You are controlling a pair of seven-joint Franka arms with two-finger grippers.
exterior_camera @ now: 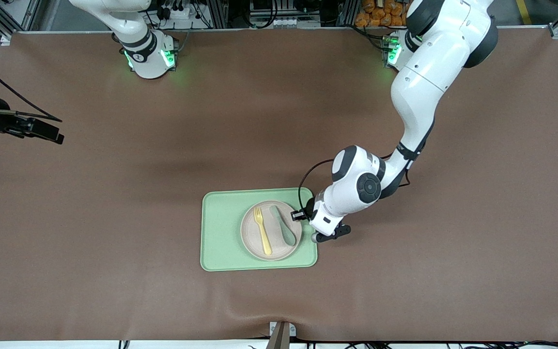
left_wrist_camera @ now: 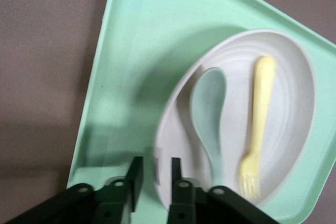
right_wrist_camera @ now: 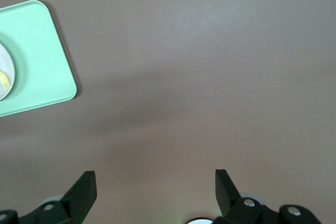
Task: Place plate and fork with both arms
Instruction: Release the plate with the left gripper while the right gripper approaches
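The cream plate (exterior_camera: 249, 231) lies on the light-green tray (exterior_camera: 221, 228), at the tray's end toward the left arm. The pale-yellow fork (exterior_camera: 262, 236) lies on the plate beside a grey-green spoon (exterior_camera: 283, 226). My left gripper (left_wrist_camera: 157, 169) is down at the plate's rim on the side toward the left arm's end, its fingers (left_wrist_camera: 136, 174) drawn close on either side of the rim. The left wrist view shows the plate (left_wrist_camera: 294, 108), fork (left_wrist_camera: 258, 114) and spoon (left_wrist_camera: 210, 114). My right gripper (right_wrist_camera: 155, 177) is open and empty over bare table at the right arm's end.
The brown mat (exterior_camera: 114, 218) covers the whole table. The tray (left_wrist_camera: 147, 40) has bare green room on its half toward the right arm's end. A corner of the tray (right_wrist_camera: 42, 61) shows in the right wrist view.
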